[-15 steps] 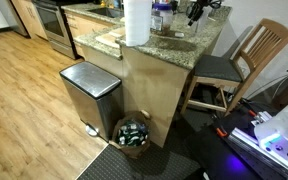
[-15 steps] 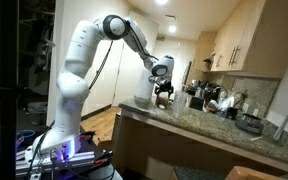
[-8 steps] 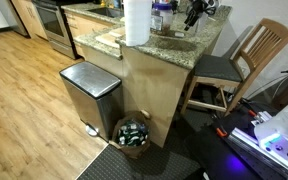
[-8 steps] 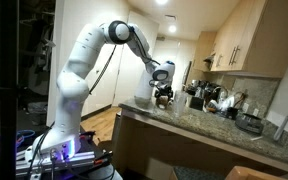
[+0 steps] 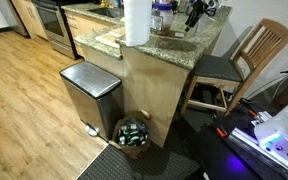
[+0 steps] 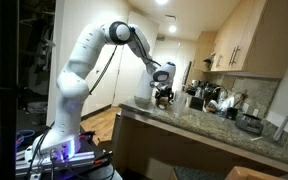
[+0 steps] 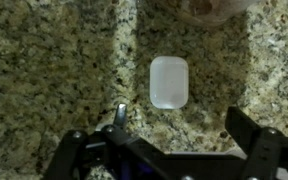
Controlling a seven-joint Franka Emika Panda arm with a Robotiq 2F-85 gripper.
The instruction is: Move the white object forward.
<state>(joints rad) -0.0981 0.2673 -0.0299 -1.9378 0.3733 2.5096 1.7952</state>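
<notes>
A small white rounded case [image 7: 169, 82] lies flat on the speckled granite counter [image 7: 44, 70] in the wrist view. My gripper [image 7: 174, 130] hangs above the counter with its jaws wide open and empty, the case just beyond the gap between the fingers. In both exterior views the gripper [image 5: 195, 13] [image 6: 163, 93] is low over the counter; the case is too small to make out there.
A paper towel roll [image 5: 136, 22] and bottles stand on the counter. A steel trash bin [image 5: 89, 95] and a small basket [image 5: 133, 133] stand on the floor below. A wooden chair [image 5: 246, 60] is beside the counter. Kitchen items [image 6: 212, 98] sit further along the counter.
The arm has shifted slightly over the counter, and is moving down. The gripper stays open.
</notes>
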